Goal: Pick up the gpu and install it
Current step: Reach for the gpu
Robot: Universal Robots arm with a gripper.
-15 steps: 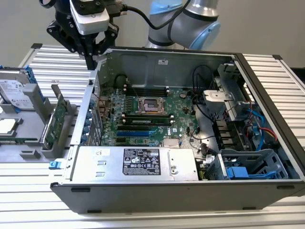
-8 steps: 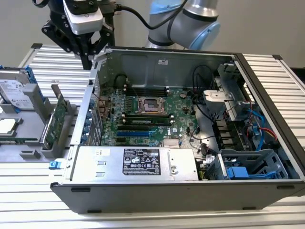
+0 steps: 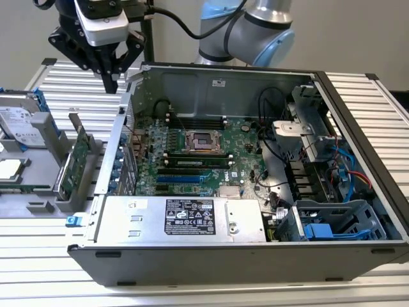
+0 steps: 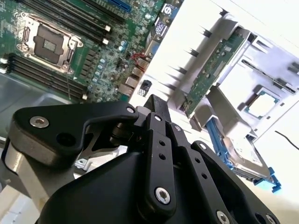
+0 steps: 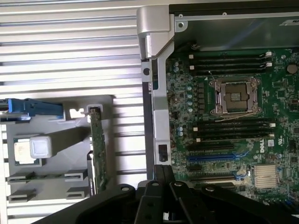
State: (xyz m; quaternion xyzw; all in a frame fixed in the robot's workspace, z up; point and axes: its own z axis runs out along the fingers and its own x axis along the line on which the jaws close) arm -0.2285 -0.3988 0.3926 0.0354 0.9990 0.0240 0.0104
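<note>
Gripper (image 3: 114, 82) hovers high above computer case (image 3: 192, 262) corner, fingers together, empty. Graphics card (image 3: 77, 160) stands on edge in grey rack (image 3: 32, 203) beside case, well apart from gripper. My advice: spread fingers, square up to card's thin top edge, mind rack posts.

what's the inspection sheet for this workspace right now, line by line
surface: ribbed metal table, carrying an open computer case and a grey parts holder
job's things: gpu stands on edge in the holder, not gripped, not in the case
clutter: hard drive and a cpu chip in the holder
grippers: gripper shut, holding nothing, above the gap between holder and case
cables: black cable by the arm; red and blue leads inside the case
surroundings: robot arm behind the case
</note>
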